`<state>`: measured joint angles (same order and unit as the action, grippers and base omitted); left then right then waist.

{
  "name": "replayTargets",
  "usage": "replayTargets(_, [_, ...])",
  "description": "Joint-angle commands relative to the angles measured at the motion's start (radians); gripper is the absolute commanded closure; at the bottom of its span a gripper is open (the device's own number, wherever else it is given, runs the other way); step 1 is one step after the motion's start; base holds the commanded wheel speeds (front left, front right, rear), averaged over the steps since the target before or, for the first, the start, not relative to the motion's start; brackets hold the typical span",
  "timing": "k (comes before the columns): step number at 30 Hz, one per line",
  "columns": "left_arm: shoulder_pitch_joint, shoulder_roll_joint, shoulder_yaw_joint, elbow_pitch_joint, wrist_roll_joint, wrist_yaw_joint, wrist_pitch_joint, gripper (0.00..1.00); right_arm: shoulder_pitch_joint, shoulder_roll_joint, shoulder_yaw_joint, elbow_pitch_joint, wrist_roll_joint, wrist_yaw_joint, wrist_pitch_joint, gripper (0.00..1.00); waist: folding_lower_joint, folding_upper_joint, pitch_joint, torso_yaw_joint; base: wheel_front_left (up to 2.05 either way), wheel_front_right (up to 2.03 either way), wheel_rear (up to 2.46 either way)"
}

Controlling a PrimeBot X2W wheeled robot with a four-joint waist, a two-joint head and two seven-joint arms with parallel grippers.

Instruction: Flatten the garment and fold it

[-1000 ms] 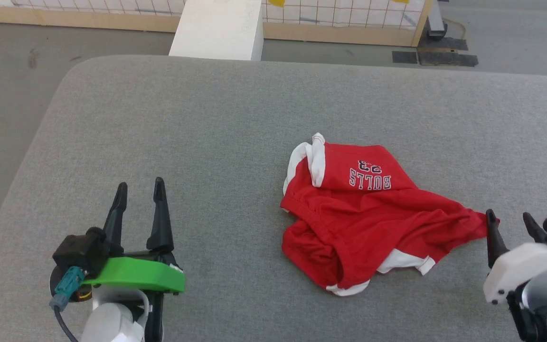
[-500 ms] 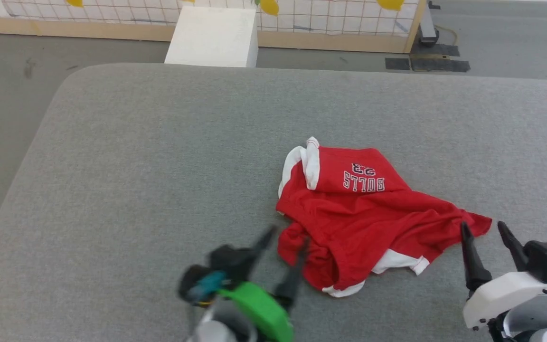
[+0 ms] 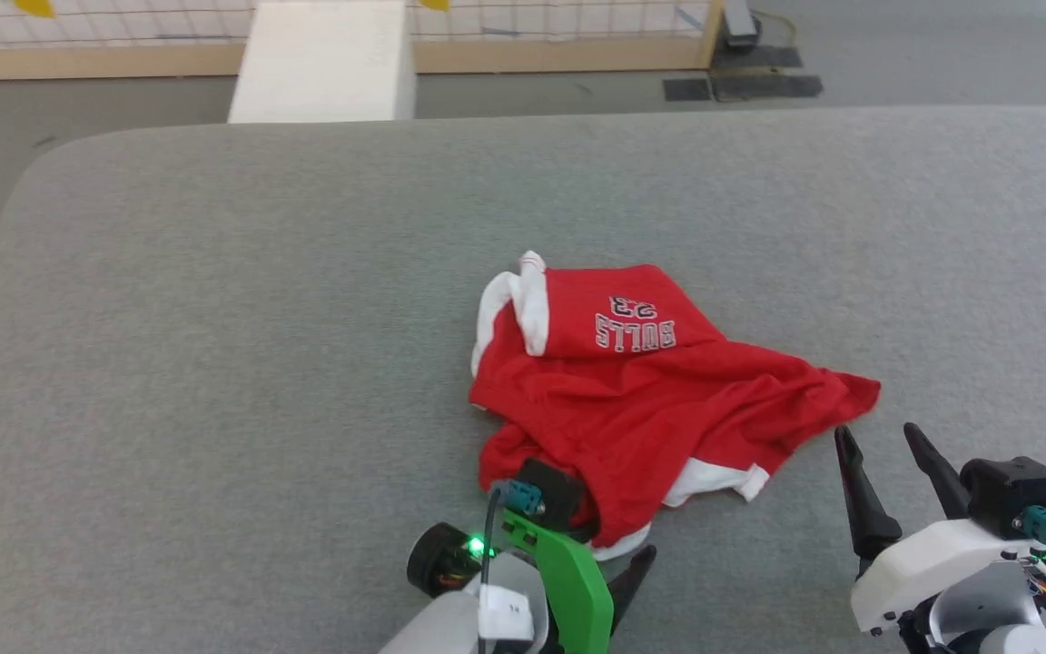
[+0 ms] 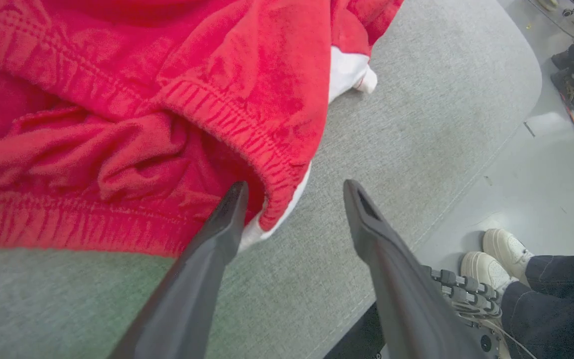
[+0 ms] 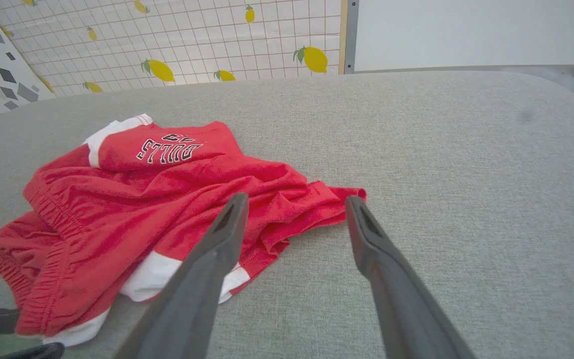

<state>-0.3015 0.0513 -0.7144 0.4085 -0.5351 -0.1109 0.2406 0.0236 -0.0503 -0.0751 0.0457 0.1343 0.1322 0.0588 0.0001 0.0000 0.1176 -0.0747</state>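
The garment (image 3: 650, 400) is a pair of red shorts with white hem bands, lying crumpled on the grey padded table (image 3: 214, 318), its "BULLS 23" print facing up. My left gripper (image 3: 625, 556) is open at the garment's near edge. In the left wrist view the gathered red waistband and a white hem (image 4: 279, 199) sit between its open fingers (image 4: 294, 192). My right gripper (image 3: 877, 434) is open just short of the garment's right corner (image 5: 347, 194), touching nothing. The right wrist view looks between the fingers (image 5: 297, 200) at the garment (image 5: 167, 199).
A white block (image 3: 323, 59) stands beyond the table's far edge, in front of a tiled wall with lemon prints (image 5: 312, 59). A person's feet in white shoes (image 4: 496, 254) stand on the floor by the table's near rounded corner.
The camera has shifted. My left arm swung from the table's left side to the garment's near edge, its open fingers now around the waistband. The right gripper stays open by the right corner.
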Motion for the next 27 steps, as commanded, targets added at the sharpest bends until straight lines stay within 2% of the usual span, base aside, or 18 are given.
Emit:
replayTargets(1, [-0.022,0.004,0.005,0.000,-0.007,0.006,0.007,0.00,-0.014,0.000,0.002,0.004,0.011,-0.002,-0.010,0.00,-0.0001,0.0000,0.013,-0.020,0.00,0.00,0.00])
replayTargets(2, [-0.026,0.004,0.009,-0.005,-0.013,0.005,0.006,0.36,-0.016,0.000,0.004,0.008,0.013,-0.002,-0.014,0.00,-0.0001,0.0000,0.015,-0.023,0.00,0.00,0.00])
replayTargets(3, [-0.030,0.004,0.010,-0.010,-0.015,0.004,0.003,0.79,-0.018,0.000,0.004,0.010,0.015,-0.002,-0.016,0.00,-0.0001,0.0000,0.017,-0.025,0.00,0.00,0.00])
replayTargets(4, [-0.036,0.004,0.009,-0.017,-0.017,0.003,-0.002,1.00,-0.020,0.000,0.005,0.013,0.019,-0.002,-0.019,0.00,-0.0001,0.0000,0.018,-0.027,0.00,0.00,0.00])
replayTargets(9, [-0.082,0.004,-0.002,-0.051,-0.032,-0.009,-0.041,1.00,-0.028,0.000,0.003,0.025,0.029,-0.002,-0.030,0.00,-0.0001,0.0000,0.022,-0.023,0.00,0.00,0.00])
replayTargets(13, [-0.180,0.001,-0.001,-0.100,-0.046,-0.014,-0.142,1.00,-0.038,0.000,0.000,0.033,0.032,-0.002,-0.041,0.00,-0.0001,0.0000,0.019,-0.015,0.00,0.00,0.00])
replayTargets(16, [-0.242,0.000,0.015,-0.145,-0.102,-0.013,-0.224,1.00,-0.043,0.000,0.001,0.037,0.032,-0.002,-0.044,0.00,-0.0001,0.0000,0.013,-0.014,0.00,0.00,0.00])
replayTargets(20, [-0.287,-0.001,0.058,-0.176,-0.161,0.037,-0.300,1.00,-0.041,0.000,0.001,0.042,0.033,-0.002,-0.048,0.00,-0.0001,0.0000,0.006,-0.013,0.00,0.00,0.00])
replayTargets(22, [-0.263,0.049,0.095,-0.150,-0.151,0.097,-0.288,1.00,-0.039,0.000,0.003,0.045,0.041,-0.002,-0.055,0.00,-0.0001,0.0000,0.007,-0.011,0.00,0.00,0.00])
replayTargets(27, [-0.133,0.181,0.159,-0.103,-0.166,0.187,-0.240,1.00,-0.037,0.000,0.004,0.046,0.047,-0.002,-0.063,0.00,-0.0001,0.0000,0.018,0.003,0.00,0.00,0.00])
